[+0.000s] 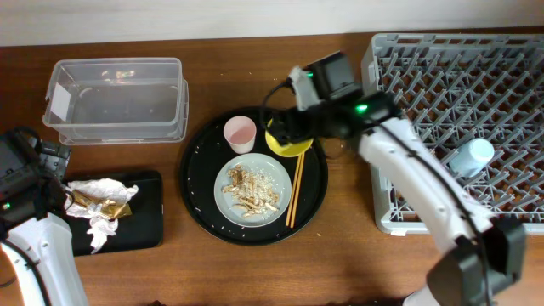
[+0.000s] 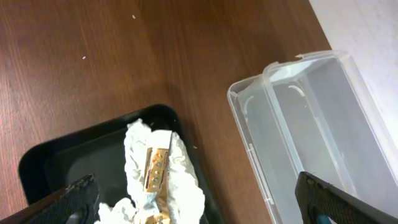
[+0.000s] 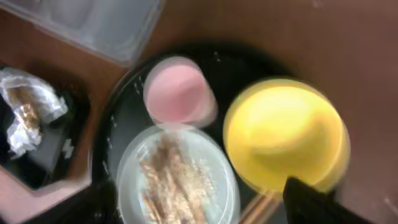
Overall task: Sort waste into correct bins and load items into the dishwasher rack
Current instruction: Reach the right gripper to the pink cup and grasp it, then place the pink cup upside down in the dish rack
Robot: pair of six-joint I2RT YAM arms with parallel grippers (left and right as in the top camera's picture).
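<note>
Right claw (image 3: 199,206): fingers spread wide, sweeping quickly, high over the yellow bowl (image 1: 287,147). This wrist view is blurred.

The bowl sits at the far right of the round black tray (image 1: 197,200), just beside the upright pink cup (image 1: 240,133). Nearer on the same tray, the grey plate (image 1: 252,212) carries the food scraps (image 1: 253,189). The chopsticks (image 1: 296,189) lie side by side just right of the plate. Pale crumbs speckle the tray floor.

Left claw (image 2: 211,202): fingers also spread, held above the shallow black tray (image 1: 146,217) at the left side. In that tray the napkin (image 2: 186,168) lies crumpled, with the wrapper (image 2: 155,168) on top of it. The clear tub (image 1: 119,127) stands just beyond, apart from the tray, with a white label on its left end.

The rack (image 1: 382,217) fills the right side. The blue cup (image 1: 470,157) sits among its pegs, towards the right.

Tabletop (image 1: 340,255): dark reddish-brown wood with visible grain and a few pale specks near the left arm. A pale wall (image 1: 170,17) runs along the far edge.
</note>
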